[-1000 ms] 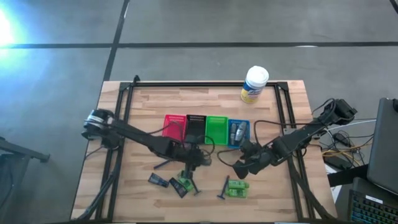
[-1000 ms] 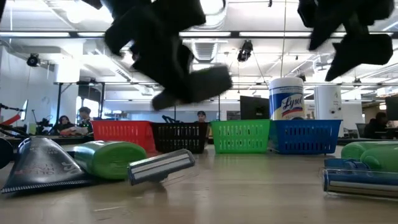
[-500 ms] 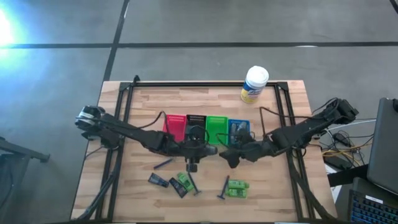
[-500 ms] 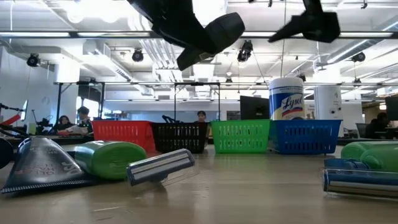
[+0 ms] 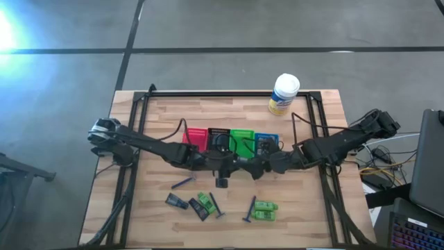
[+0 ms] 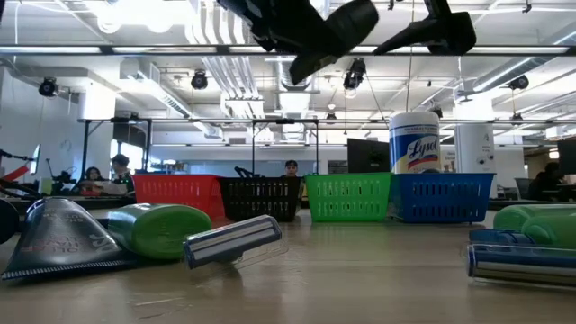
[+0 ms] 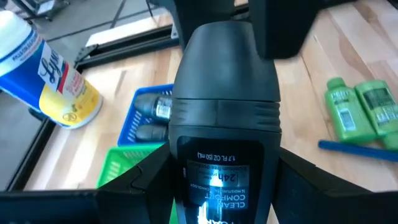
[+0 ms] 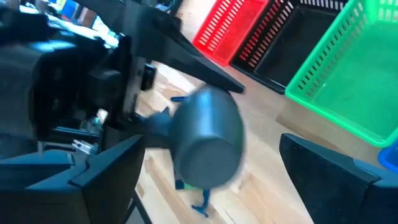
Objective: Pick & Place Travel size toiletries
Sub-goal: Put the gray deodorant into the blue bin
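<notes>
My left gripper [image 5: 231,166] is shut on a dark grey oval bottle [image 7: 224,93] and holds it high over the table in front of the trays; the low view shows the bottle [image 6: 328,31] near the top of the picture. My right gripper [image 8: 221,180] is open and faces it from the table's right, its fingers standing on either side of the bottle's cap end [image 8: 208,140] without touching. Green bottles [image 5: 264,209], black tubes [image 5: 176,201] and thin razor sticks [image 5: 182,183] lie flat on the near half of the table. More grey bottles [image 5: 265,146] lie in the blue tray. My left gripper pinches the grey bottle between its two fingers by the labelled lower body [image 7: 217,180]. The bottle lies along the fingers, its rounded cap [image 7: 225,56] pointing away toward the table's right. It is lifted clear of the table and tilted.
Red [image 5: 195,137], black [image 5: 218,137], green [image 5: 241,138] and blue [image 5: 258,157] trays stand in a row at mid table. A white canister with a yellow label [image 5: 283,94] stands near the far edge. People sit in the room behind.
My left gripper has risen with the grey bottle and moved toward the trays and the table's right. My right gripper has also risen and moved toward the table's left until its open fingers stand around the bottle's cap end.
</notes>
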